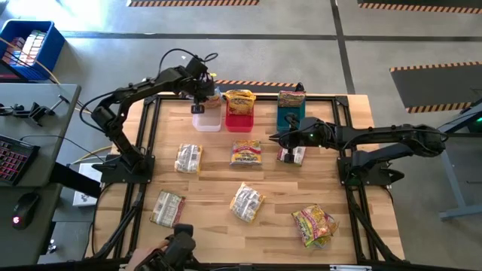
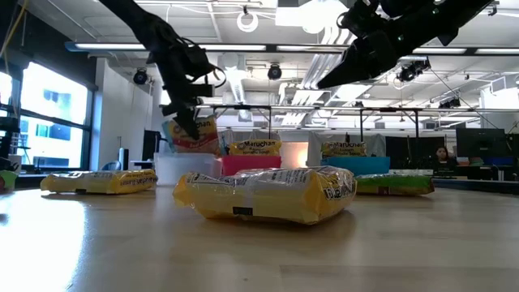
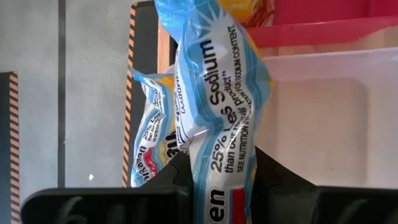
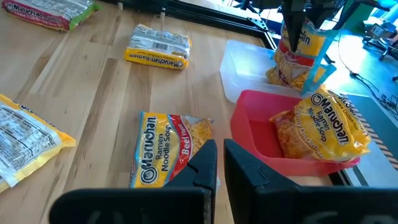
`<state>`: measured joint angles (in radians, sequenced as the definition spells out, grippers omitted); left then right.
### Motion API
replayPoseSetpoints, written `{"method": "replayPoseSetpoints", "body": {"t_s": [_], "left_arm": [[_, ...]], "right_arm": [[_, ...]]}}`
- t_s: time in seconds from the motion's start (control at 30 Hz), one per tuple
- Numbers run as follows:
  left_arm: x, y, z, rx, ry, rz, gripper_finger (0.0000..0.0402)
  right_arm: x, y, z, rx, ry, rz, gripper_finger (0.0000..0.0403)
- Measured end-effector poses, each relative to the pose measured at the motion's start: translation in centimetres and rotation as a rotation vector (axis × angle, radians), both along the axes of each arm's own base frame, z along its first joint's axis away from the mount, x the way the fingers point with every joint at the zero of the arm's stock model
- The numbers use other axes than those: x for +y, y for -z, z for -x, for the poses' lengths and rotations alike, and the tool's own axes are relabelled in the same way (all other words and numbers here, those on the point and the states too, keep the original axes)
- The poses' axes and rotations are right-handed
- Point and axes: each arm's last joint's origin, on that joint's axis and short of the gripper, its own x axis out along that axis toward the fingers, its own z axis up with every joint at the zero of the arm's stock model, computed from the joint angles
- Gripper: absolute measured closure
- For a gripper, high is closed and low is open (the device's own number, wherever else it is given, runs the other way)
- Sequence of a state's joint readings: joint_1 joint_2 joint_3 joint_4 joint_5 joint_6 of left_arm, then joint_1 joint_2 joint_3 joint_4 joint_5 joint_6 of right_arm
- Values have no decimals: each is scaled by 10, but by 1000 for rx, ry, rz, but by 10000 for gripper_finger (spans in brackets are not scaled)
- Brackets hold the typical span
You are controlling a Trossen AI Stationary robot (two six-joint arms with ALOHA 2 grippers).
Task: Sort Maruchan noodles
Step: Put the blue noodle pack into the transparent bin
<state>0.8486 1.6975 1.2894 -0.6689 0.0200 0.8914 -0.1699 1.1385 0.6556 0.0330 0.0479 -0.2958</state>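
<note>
My left gripper (image 1: 200,100) hangs over the clear bin (image 1: 205,119) at the table's far side, shut on a blue-and-white Maruchan noodles packet (image 3: 214,93). The same packet (image 4: 297,50) shows in the right wrist view. A yellow packet (image 1: 239,98) stands in the red bin (image 1: 239,119), and another packet (image 1: 291,98) in the teal bin (image 1: 289,118). My right gripper (image 1: 274,138) is shut with nothing in it. It hovers above the table near a beef packet (image 4: 165,152), which lies flat. My left gripper pinches one end of the packet (image 3: 219,171) between its two fingers (image 3: 179,173). They come from above, slanting down toward the table's far edge. The packet hangs crumpled below them, and its lower end (image 4: 281,76) reaches into the clear bin. Whether it rests on the floor, I cannot tell.
Several more packets lie flat on the wooden table: (image 1: 188,158), (image 1: 246,153), (image 1: 167,208), (image 1: 246,202) and a pink-green one (image 1: 315,224). The three bins stand side by side along the far edge. A black frame borders the table.
</note>
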Motion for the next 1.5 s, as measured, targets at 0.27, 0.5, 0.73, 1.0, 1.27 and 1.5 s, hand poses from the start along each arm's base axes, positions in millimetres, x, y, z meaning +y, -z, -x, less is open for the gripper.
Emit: {"method": "replayPoseSetpoints", "body": {"t_s": [0.27,0.5,0.73,1.0,1.27,1.5], "left_arm": [[3,8,-2,35,-7,8,346],[2,7,-2,53,-12,15,346],[-6,0,-2,106,11,-27,346],[-9,-7,-1,185,-6,-45,346],[-14,-12,-6,199,27,-52,346],[-18,-28,-7,218,22,-24,346]], "right_arm": [[0,0,0,-1,1,-2,391],[0,0,0,-1,1,-2,391],[0,1,0,7,1,-4,391],[0,1,0,7,1,-4,391],[0,1,0,7,2,-4,391],[0,1,1,14,1,-3,391]]}}
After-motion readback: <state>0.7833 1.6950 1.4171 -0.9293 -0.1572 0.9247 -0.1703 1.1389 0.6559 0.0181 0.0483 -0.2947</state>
